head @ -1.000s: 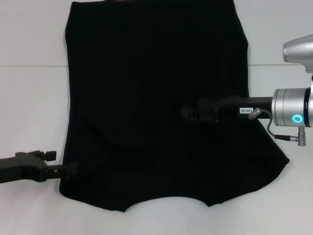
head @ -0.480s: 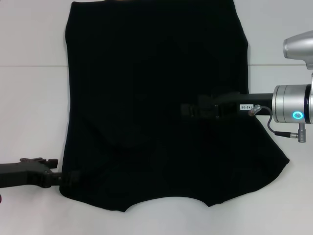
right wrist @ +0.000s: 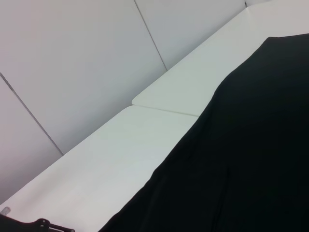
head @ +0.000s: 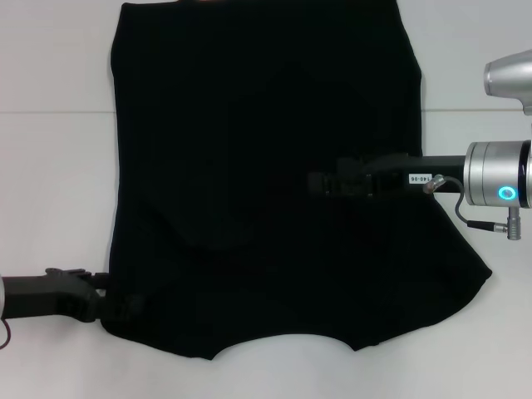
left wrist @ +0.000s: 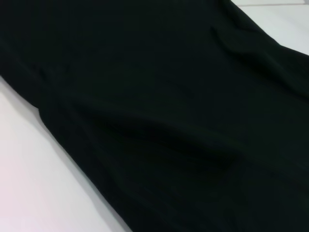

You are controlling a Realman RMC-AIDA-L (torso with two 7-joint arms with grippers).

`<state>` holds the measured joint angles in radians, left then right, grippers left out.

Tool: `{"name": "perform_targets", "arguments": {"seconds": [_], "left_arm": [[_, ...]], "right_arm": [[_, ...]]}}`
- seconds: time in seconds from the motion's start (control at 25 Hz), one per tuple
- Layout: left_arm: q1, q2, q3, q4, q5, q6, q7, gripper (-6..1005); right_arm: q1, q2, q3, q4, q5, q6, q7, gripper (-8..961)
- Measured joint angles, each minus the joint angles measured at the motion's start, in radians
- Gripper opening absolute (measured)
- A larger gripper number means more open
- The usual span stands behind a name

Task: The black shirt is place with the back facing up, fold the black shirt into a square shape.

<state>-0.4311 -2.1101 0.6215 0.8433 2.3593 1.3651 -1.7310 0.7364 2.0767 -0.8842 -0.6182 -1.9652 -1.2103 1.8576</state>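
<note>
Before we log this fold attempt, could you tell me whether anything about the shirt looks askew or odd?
The black shirt lies mostly flat on the white table, but its near right corner flares outward, so the outline is lopsided. The left hand is at the near left corner; the right hand reaches over the middle.

The shirt (head: 266, 166) is plain black, with no pattern showing. The table (head: 50, 183) is white. The left gripper (head: 112, 299) is black; the right arm (head: 495, 183) is silver with a glowing cyan ring.
</note>
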Motion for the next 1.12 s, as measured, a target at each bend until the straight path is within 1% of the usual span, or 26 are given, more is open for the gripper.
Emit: {"name": "perform_targets", "arguments": {"seconds": [0.2, 0.4, 0.64, 0.84, 1.12], "left_arm": [[-0.004, 0.006, -0.009, -0.001, 0.000, 0.002, 0.001, 833], [-0.005, 0.006, -0.007, -0.004, 0.000, 0.000, -0.001, 609], [-0.006, 0.005, -0.007, -0.004, 0.000, 0.006, -0.001, 369], [-0.006, 0.005, -0.008, 0.000, 0.000, 0.021, -0.004, 262], [-0.003, 0.009, -0.013, 0.018, 0.000, 0.064, -0.005, 112]], "right_arm": [[0.000, 0.000, 0.002, -0.001, 0.000, -0.001, 0.000, 868], [0.000, -0.002, 0.002, -0.002, 0.000, -0.002, 0.000, 868], [-0.002, -0.005, 0.005, -0.002, 0.000, -0.012, 0.000, 867], [-0.004, -0.009, 0.008, -0.003, 0.001, -0.016, 0.006, 867], [-0.017, -0.028, 0.012, -0.003, 0.001, -0.026, 0.031, 867]]}}
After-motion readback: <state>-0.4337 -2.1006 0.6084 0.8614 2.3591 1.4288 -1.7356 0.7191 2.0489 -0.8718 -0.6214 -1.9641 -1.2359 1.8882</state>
